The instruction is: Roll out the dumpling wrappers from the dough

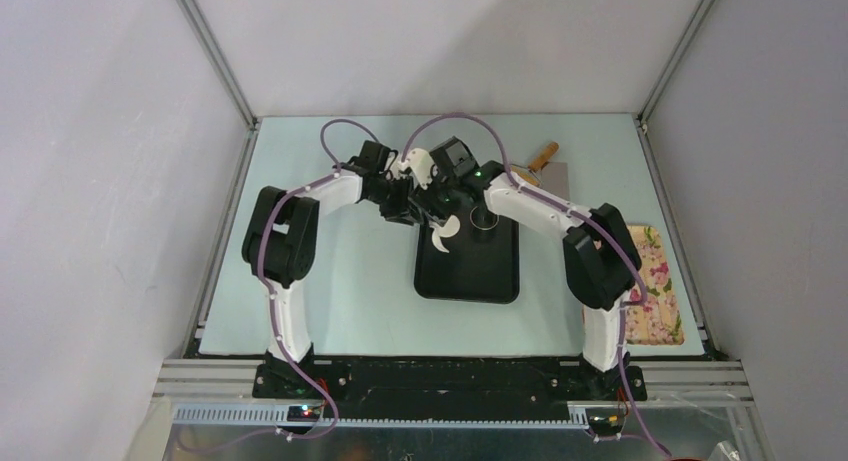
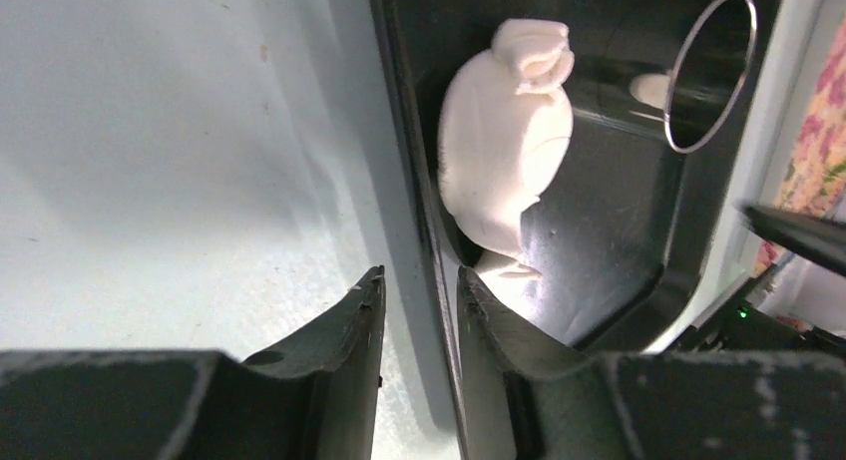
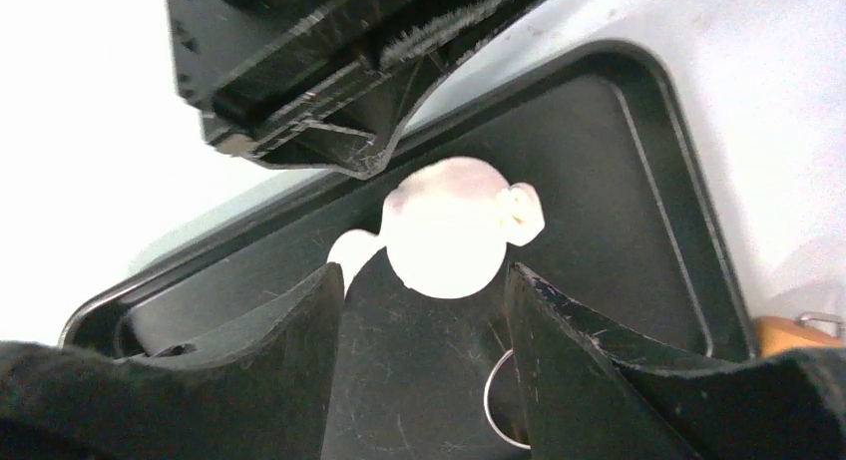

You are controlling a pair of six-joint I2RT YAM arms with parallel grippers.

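Hovering my spread right gripper (image 3: 424, 272) over the dough (image 3: 449, 221) in the tray (image 3: 619, 181): one lumpy blob, no wrappers rolled yet.

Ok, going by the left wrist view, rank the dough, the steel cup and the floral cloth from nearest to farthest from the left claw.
1. dough: in the black tray, just ahead of the left claw.
2. steel cup: also in the tray, farther right.
3. floral cloth: outside the tray, at the view's right edge.
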